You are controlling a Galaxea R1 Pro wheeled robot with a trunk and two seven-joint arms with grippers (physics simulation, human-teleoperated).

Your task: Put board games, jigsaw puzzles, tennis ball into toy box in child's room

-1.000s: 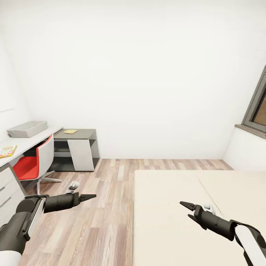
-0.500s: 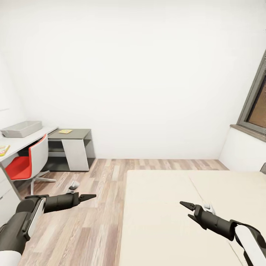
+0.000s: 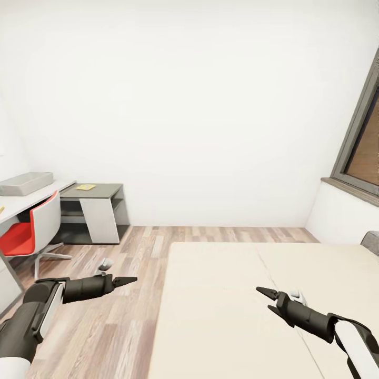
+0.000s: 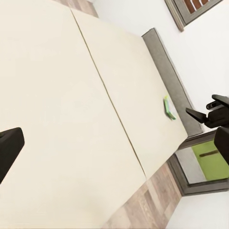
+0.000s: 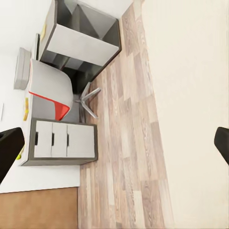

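Two empty pincers held out over floor and bed; you face the room's far wall.

Your left gripper [image 3: 131,279], jaws parted, hovers over the wood floor [image 3: 131,263]; your right gripper [image 3: 266,299], jaws parted, hovers over the bed [image 3: 221,295]. From the left gripper, the toy box [image 3: 26,183] sits on the table [image 3: 31,197] at about ten o'clock, well apart, with a thin yellow slab [image 3: 85,187] on the lower dark top. One green-edged board game [image 4: 168,107] lies near the headboard [image 4: 174,81].
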